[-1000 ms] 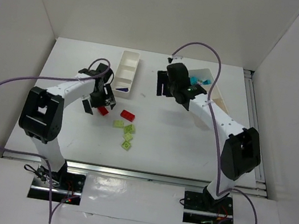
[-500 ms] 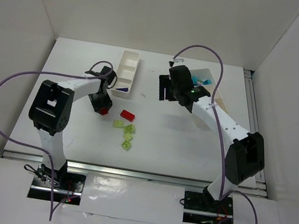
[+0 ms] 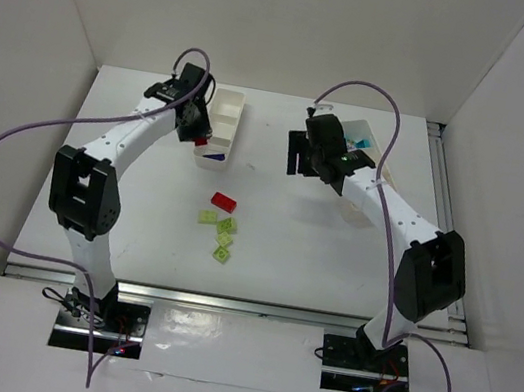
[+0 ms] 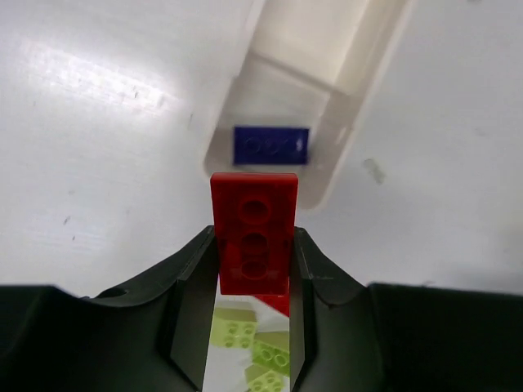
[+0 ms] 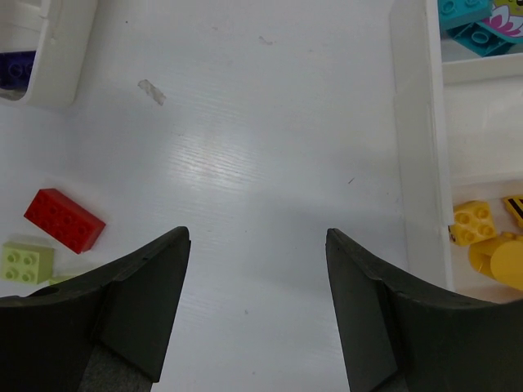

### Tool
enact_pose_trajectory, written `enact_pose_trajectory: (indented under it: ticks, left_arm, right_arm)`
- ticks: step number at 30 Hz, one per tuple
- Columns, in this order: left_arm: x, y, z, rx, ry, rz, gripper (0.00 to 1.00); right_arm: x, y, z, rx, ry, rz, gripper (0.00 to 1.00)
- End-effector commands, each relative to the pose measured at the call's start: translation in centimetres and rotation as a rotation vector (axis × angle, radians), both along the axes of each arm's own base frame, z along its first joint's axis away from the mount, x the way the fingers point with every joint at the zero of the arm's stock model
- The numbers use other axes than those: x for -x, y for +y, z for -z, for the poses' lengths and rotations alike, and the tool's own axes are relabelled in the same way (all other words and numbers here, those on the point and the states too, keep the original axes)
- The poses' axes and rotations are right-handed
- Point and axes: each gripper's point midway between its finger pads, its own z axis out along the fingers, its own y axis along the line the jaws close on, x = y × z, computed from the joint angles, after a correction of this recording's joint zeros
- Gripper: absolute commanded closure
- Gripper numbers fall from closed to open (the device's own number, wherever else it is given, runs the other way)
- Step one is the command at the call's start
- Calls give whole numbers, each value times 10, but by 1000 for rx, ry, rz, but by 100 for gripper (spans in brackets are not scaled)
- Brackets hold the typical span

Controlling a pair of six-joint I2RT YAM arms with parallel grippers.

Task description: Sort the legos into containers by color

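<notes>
Seen from overhead, the left fingers [image 4: 193,276] pinched a red brick [image 4: 253,233] and hung over the near end of the left tray [image 3: 228,109], toward 11 o'clock on the white surface [image 3: 115,221]; from the left wrist, the red brick stood on end between both fingers, just short of the tray's end compartment, where a dark blue brick [image 4: 271,145] lay flat; a second red brick [image 3: 224,202] lay loose on the surface at 6 o'clock from that tray, with a cluster of light green bricks [image 3: 221,234] just beyond it at 6 o'clock; the right fingers [image 5: 147,286] were spread wide with nothing between them, above bare surface beside the right tray [image 5: 413,122] at 1 o'clock; that tray held cyan bricks [image 5: 466,20] in one compartment and yellow bricks [image 5: 471,222] in another.
</notes>
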Motion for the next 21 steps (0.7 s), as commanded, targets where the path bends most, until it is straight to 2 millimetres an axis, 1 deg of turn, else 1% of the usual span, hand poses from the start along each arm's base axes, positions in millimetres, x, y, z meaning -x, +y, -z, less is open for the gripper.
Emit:
enact_pose_trajectory:
  ticks: [1,2,3,4,5,6,7,8,9,10,11,12,14,15,16,19,21]
  left_arm:
    - [-39,-16,-11,5,-49,86,58]
    - [-45,-18,-23,12,-82,87,58]
    - [-53,-19,-23,6,-88,96,58]
    - [-60,-21,-23,8,-95,96,58]
    - [-69,-23,-8,3,-73,97,56]
    - [-82,-26,-18,5,-108,104,56]
    - [-88,-28,-16,6,-113,104,56]
    - [-95,-30,0,-4,-91,111,55]
    - [-104,-32,-6,0,-111,111,55]
    - [-110,-32,-2,-7,-113,106,55]
    - [-115,-33,1,-6,-116,106,55]
    - [-122,-33,8,-21,-109,108,54]
    - [-128,-33,14,-28,-109,103,53]
    - [-131,-34,16,-28,-111,103,53]
    - [-135,-34,19,-33,-113,110,53]
    - [-141,-36,23,-31,-121,110,53]
    - [-139,-35,26,-33,-112,110,52]
  right_arm:
    - [-5,2,-11,-34,-12,3,25]
    - [-5,2,-11,-34,-12,3,25]
    - [-8,-1,-17,-37,-18,12,25]
    - [-10,0,-17,-37,-18,12,25]
    - [-10,-2,-11,-22,-3,19,25]
    - [-12,-5,-15,-24,-6,28,25]
    - [-13,-5,-18,-28,-14,28,25]
    - [-16,-8,-14,-23,-5,37,25]
    - [-16,-8,-13,-19,3,38,25]
    - [-16,-13,-10,-4,15,41,25]
    - [-16,-13,-6,0,23,41,25]
    - [-16,-18,-5,5,32,50,25]
    - [-16,-18,-5,5,32,50,25]
    - [-15,-23,-4,6,35,59,25]
    - [-15,-23,-1,6,35,59,25]
    - [-14,-21,-1,-6,40,59,25]
    - [-12,-21,1,-7,51,52,25]
